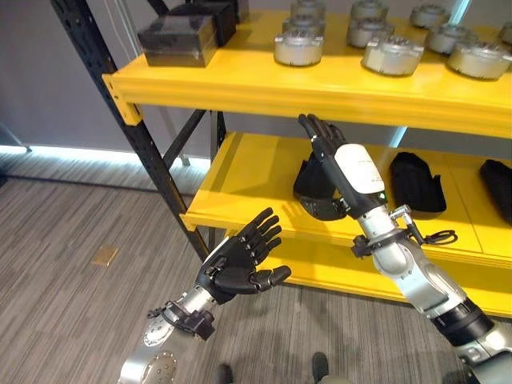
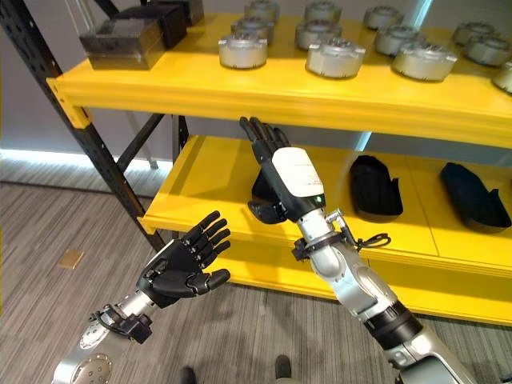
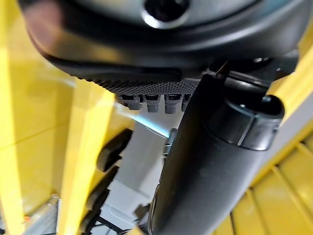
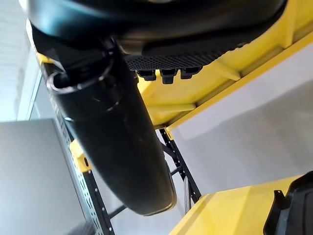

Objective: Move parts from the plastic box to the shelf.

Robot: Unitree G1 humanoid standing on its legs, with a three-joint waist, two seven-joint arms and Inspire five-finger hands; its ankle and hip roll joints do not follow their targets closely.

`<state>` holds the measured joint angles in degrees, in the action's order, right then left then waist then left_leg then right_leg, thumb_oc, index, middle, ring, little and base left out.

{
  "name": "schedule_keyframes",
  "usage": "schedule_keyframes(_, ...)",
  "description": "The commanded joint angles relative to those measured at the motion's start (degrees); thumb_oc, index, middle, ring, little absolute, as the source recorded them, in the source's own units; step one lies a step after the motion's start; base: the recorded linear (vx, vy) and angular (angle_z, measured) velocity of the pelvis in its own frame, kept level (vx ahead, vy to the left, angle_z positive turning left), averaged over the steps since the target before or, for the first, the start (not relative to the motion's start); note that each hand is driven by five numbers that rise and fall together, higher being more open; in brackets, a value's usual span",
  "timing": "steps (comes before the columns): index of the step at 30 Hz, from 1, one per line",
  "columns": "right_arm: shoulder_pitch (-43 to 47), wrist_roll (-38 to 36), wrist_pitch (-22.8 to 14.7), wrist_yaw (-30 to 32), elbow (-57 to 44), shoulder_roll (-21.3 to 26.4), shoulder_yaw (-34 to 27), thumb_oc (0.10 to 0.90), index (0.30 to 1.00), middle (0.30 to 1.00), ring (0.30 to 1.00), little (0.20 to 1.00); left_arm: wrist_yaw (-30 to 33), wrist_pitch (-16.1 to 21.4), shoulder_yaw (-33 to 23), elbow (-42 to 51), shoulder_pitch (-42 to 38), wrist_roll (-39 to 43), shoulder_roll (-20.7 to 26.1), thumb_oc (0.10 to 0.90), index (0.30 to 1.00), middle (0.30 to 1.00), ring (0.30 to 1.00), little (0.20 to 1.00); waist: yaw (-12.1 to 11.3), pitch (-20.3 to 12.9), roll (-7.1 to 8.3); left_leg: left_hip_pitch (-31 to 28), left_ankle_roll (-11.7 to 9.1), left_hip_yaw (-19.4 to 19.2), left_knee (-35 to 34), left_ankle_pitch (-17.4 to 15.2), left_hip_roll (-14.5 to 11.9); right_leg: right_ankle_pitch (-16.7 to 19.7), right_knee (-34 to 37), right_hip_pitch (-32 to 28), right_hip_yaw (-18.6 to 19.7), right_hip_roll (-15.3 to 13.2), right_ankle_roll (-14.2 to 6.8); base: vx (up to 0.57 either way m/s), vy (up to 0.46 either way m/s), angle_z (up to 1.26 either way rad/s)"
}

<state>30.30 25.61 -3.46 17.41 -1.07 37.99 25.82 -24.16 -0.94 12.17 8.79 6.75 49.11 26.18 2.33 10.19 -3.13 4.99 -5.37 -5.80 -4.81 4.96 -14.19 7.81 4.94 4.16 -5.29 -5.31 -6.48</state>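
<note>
Left eye view – left hand [image 1: 240, 260]: my palm faces up in front of the shelf [image 1: 240, 84], fingers straight and apart, holding nothing.
Left eye view – right hand [image 1: 332, 156]: raised between the two yellow levels, fingers straight and together, empty, just in front of a black part [image 1: 316, 192] on the lower level.
Left eye view – top level: round metal parts [image 1: 298, 48] in rows, dark blocks [image 1: 178, 38] at the left end.
Right eye view – lower level: two more black moulded parts [image 2: 376, 188] lie to the right of my right hand, well apart from it.
Right eye view – plastic box: I cannot locate it; neither hand carries a part.
Left wrist view – thumb [image 3: 205, 161]: extended, yellow shelf beyond, nothing in the palm.
Right wrist view – thumb [image 4: 117, 147]: extended; a black part's edge [image 4: 293, 208] sits on the yellow level.
Step, my judgement: both hands are free near the shelf, so the next part must be fetched from the box.
Procedure: draw my right hand back clear of the upper edge, keep my fingers apart until over a part, then close evenly.
</note>
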Motion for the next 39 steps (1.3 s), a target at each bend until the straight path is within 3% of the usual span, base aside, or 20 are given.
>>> schedule_keyframes(1,19.22,2.36,4.62,-1.05,9.72,-0.97,-0.49,0.900,1.000,1.000,1.000,1.000,-2.29,5.52,0.36,5.89,-7.33,2.14,2.65,0.900,1.000,1.000,1.000,1.000,-5.77,6.23,0.01,-4.89,-0.27,0.06,3.03,-0.65,0.10,-7.15,-8.84,-0.19,0.03,-2.94,1.83,-0.17,-0.072,0.09)
schedule_keyframes(11,22.52,-4.56,9.29,0.79,15.21,4.50,-5.61,0.900,1.000,1.000,1.000,1.000,-4.31,5.18,-0.16,7.95,-7.37,2.03,3.21,0.900,1.000,1.000,1.000,1.000,-5.96,11.11,-2.04,-0.19,-0.75,3.31,5.36,0.29,-0.42,-10.62,-14.65,3.82,-0.48,-2.56,3.10,-0.08,-0.056,0.20)
schedule_keyframes(18,19.35,0.54,6.76,-5.55,9.63,5.97,-4.91,0.900,1.000,1.000,1.000,1.000,-4.98,6.75,-0.22,8.74,-5.17,3.21,3.17,0.900,1.000,1.000,1.000,1.000,-4.01,11.40,-2.65,-0.84,-0.79,1.96,4.87,0.81,-0.49,-10.18,-14.19,3.81,0.97,-2.84,2.94,-0.02,0.047,0.06)
schedule_keyframes(23,16.73,2.44,8.04,-6.01,7.19,6.61,-4.16,0.900,1.000,1.000,1.000,1.000,-4.99,6.79,-0.21,9.02,-3.67,3.74,3.21,0.900,1.000,1.000,1.000,1.000,-2.98,10.41,-2.84,-2.14,-0.52,0.62,4.64,0.66,-0.30,-9.75,-13.42,2.88,2.12,-3.48,2.62,0.04,0.067,-0.08)
schedule_keyframes(29,18.11,9.56,8.05,-2.12,8.28,7.57,-3.93,0.900,1.000,1.000,1.000,1.000,-4.62,7.29,0.26,8.66,-3.11,3.98,3.25,0.900,1.000,1.000,1.000,1.000,-3.09,9.66,-3.10,-3.23,-0.49,-0.03,4.53,0.42,-0.14,-9.86,-13.26,1.87,1.98,-4.00,2.37,0.01,0.011,-0.01)
schedule_keyframes(33,19.11,16.44,8.10,3.95,7.00,9.60,-5.20,0.900,1.000,1.000,1.000,1.000,-4.21,7.74,0.89,9.08,-2.48,3.94,3.16,0.900,1.000,1.000,1.000,1.000,-3.13,9.09,-3.60,-3.48,-0.67,-0.33,4.52,0.40,-0.01,-10.08,-13.33,1.60,1.84,-4.26,2.24,0.02,0.026,0.00)
schedule_keyframes(39,18.35,17.38,8.64,5.60,2.46,10.89,-8.22,0.900,1.000,1.000,1.000,1.000,-3.84,7.31,0.60,10.27,-1.55,4.87,3.17,0.900,1.000,1.000,1.000,1.000,-2.88,8.62,-4.40,-3.77,-0.86,-0.43,4.50,0.35,0.25,-10.61,-13.63,1.40,1.78,-4.59,2.08,0.03,0.043,-0.04)
